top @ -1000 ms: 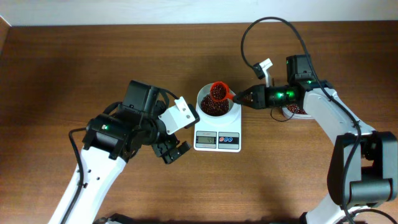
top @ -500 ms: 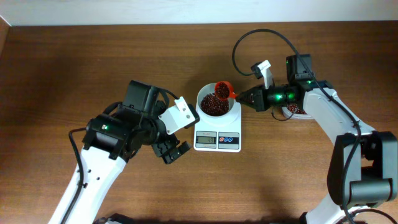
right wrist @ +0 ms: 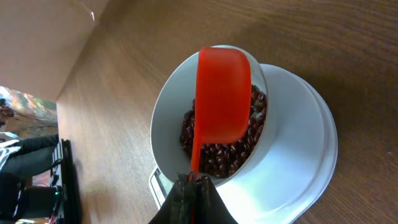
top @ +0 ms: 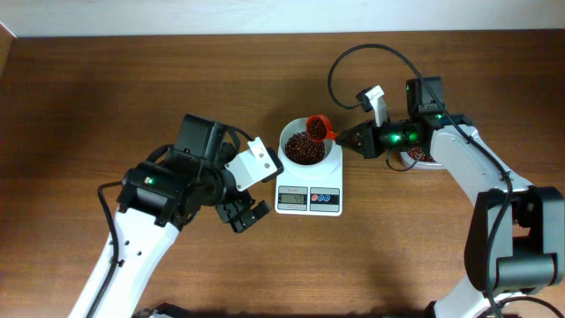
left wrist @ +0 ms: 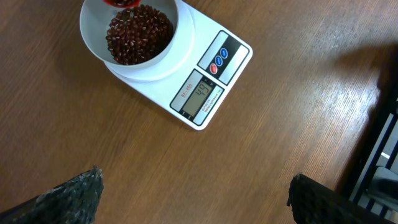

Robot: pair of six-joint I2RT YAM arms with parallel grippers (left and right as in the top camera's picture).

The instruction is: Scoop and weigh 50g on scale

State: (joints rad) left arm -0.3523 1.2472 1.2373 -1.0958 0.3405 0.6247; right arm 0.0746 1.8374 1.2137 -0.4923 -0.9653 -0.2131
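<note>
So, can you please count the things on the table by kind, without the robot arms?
scale: 1
white bowl: 1
red scoop: 1
tub of beans, partly hidden: 1
Total: 4

Right wrist view: the small white digital scale sits largely hidden beneath a white bowl of red beans, its display cut off. Left wrist view: the orange-red plastic scoop is cropped by the top edge.
</note>
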